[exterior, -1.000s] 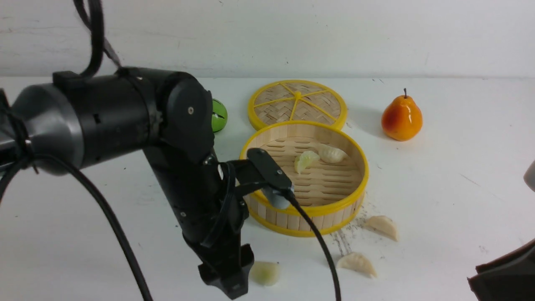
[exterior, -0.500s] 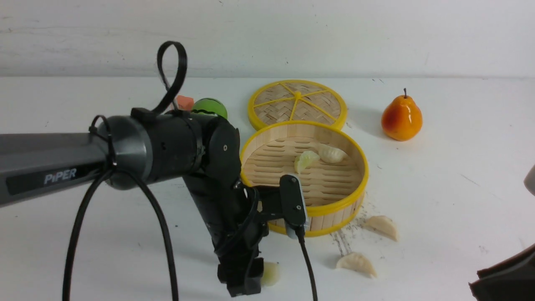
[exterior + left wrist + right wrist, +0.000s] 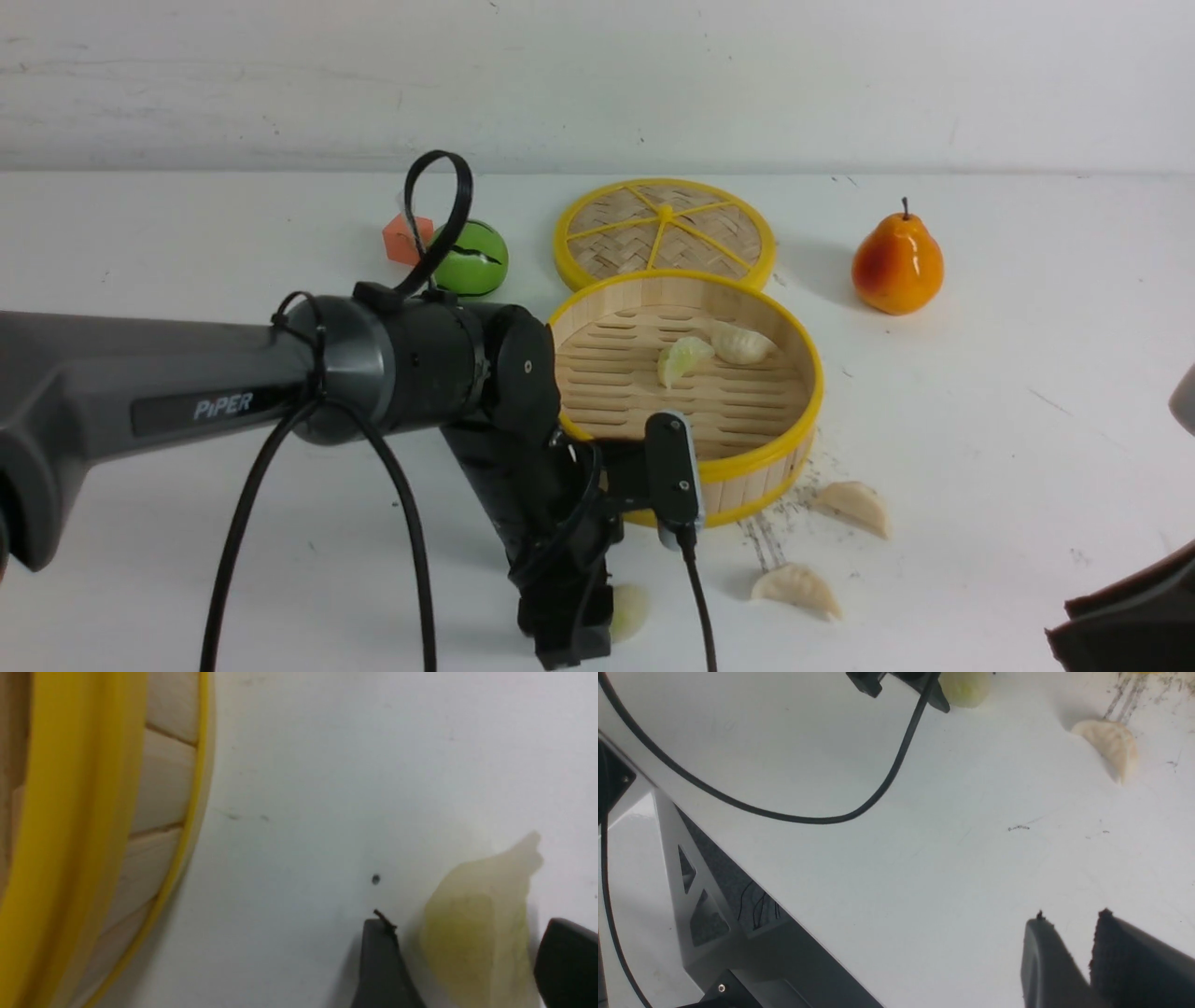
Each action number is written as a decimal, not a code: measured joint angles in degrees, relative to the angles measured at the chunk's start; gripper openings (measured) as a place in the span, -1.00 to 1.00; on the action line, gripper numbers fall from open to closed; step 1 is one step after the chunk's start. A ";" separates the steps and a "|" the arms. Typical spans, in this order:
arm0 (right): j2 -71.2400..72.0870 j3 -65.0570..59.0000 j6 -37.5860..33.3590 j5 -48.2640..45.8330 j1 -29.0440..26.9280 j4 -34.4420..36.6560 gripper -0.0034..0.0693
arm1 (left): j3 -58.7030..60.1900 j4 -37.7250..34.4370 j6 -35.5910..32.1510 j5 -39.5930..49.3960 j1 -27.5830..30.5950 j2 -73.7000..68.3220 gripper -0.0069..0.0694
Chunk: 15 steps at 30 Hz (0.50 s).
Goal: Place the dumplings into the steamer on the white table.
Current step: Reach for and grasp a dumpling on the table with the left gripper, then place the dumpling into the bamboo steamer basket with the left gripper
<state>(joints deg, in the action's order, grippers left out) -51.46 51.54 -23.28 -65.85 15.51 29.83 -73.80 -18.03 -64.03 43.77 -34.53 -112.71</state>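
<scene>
Near the white table's [image 3: 1008, 420] near edge, left gripper [image 3: 467, 952] straddles greenish dumpling [image 3: 486, 891], jaws apart, nothing held: centre, pinch gently, lift clear over steamer [image 3: 747, 464] rim.

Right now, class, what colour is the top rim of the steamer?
Yellow. The steamer's top rim shows best in the front view.

Five dumplings [image 3: 796, 590], one steamer [image 3: 747, 485], one lid [image 3: 665, 231]

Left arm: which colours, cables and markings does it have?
The left arm is a dark grey tube with white PiPER lettering, a black wrist, loose black cables, a looped black tie and a black pincer.
</scene>
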 joint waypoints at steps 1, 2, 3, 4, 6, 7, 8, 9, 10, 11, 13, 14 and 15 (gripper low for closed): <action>0.00 0.00 0.00 0.00 0.00 0.00 -0.47 | 0.00 -0.08 0.00 -0.09 0.00 0.00 0.23; 0.00 0.00 0.00 0.00 0.00 0.00 -0.47 | 0.00 -0.30 0.25 -0.43 0.00 0.00 0.08; 0.00 0.00 0.00 0.00 0.00 0.00 -0.47 | 0.00 -0.54 0.96 -0.56 0.00 0.00 -0.03; 0.00 0.00 0.00 0.00 0.00 0.00 -0.47 | 0.00 -0.85 2.70 -0.56 0.00 -0.04 -0.17; 0.00 0.00 0.00 0.00 0.00 0.00 -0.47 | -0.13 -1.21 6.82 -0.39 0.00 -0.04 -0.20; 0.00 0.00 0.00 0.00 0.00 0.00 -0.47 | -0.33 -1.28 8.35 -0.23 0.00 -0.04 -0.20; 0.00 0.00 0.00 0.00 0.00 0.00 -0.47 | -0.61 -1.42 11.09 0.25 0.00 -0.04 -0.20; 0.00 0.00 0.00 0.00 0.00 0.00 -0.47 | -0.91 -1.42 12.84 1.12 0.00 -0.06 -0.20; 0.00 0.00 0.00 0.03 0.00 0.00 -0.47 | -1.82 -1.42 16.40 2.93 0.00 -0.11 -0.20; 0.00 0.00 0.00 0.15 0.00 0.00 -0.47 | -2.71 -1.42 18.85 4.27 0.00 -0.11 -0.20; 0.00 0.00 0.00 0.65 0.00 0.00 -0.47 | -6.39 -1.42 25.67 8.23 0.00 0.09 -0.20; 0.00 0.00 0.00 0.83 0.00 0.00 -0.47 | -8.08 -1.37 27.58 9.34 0.00 0.20 -0.20; 0.00 0.00 0.00 1.10 0.00 0.00 -0.46 | -10.96 -1.32 32.13 11.97 0.00 0.49 -0.20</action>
<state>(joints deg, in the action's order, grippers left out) -51.46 51.54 -23.28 -64.75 15.51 29.83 -84.76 -19.35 -31.90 55.74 -34.53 -112.23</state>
